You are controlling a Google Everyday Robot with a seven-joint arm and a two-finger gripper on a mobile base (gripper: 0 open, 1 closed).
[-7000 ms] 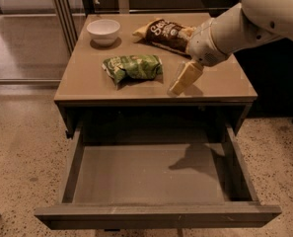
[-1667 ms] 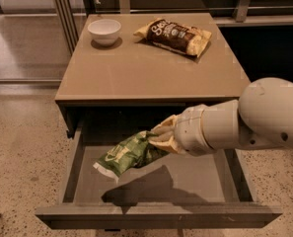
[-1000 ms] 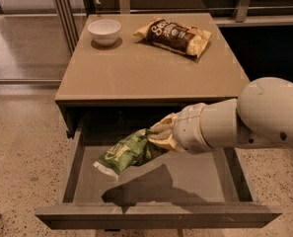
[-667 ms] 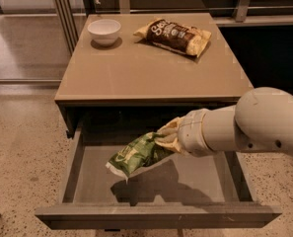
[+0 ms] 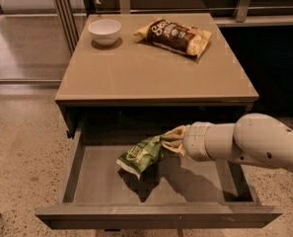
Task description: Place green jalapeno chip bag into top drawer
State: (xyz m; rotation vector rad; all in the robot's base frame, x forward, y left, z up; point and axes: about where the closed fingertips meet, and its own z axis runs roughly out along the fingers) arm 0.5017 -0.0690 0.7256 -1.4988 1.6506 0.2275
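The green jalapeno chip bag (image 5: 140,155) hangs just above the floor of the open top drawer (image 5: 101,181), near its middle. My gripper (image 5: 169,142) is shut on the bag's right end, reaching in from the right with the white arm behind it. The bag's lower left corner is close to the drawer bottom and casts a shadow under it. The drawer is pulled fully out below the table top.
A white bowl (image 5: 104,31) stands at the back left of the table top (image 5: 151,68). A dark brown and yellow chip bag (image 5: 174,35) lies at the back right. Metal rails and a glass panel stand behind and to the left.
The arm has lowered and shifted right with the bag, bringing it deeper into the drawer and nearer its floor. The gripper has closed on the bag.
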